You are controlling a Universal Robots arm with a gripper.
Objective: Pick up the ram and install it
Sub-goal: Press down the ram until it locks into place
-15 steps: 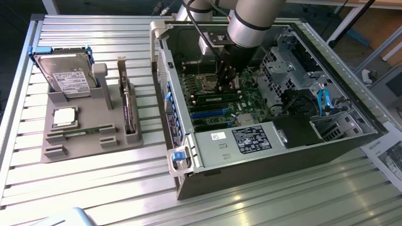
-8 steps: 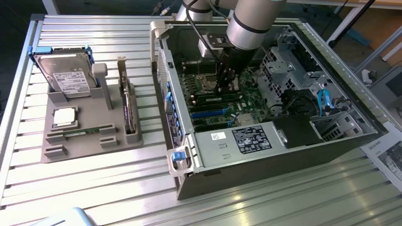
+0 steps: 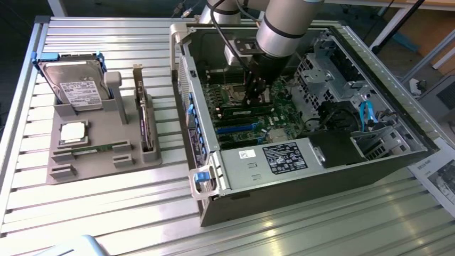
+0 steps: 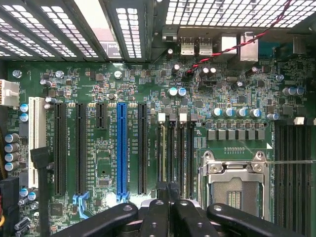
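My gripper reaches down into the open computer case, just over the motherboard's memory slots. In the wrist view its two black fingers are pressed together, so the gripper is shut with nothing visible between them. A thin yellow-green board edge, which looks like a ram seen edge-on, stands in the slot right by the fingertips. In the exterior view, a green ram stick lies in the grey holder at the left.
The grey holder also carries a hard drive, a square silver processor and an upright dark card. An open processor socket lies beside the memory slots. A blue slot, drive cages and cables crowd the case.
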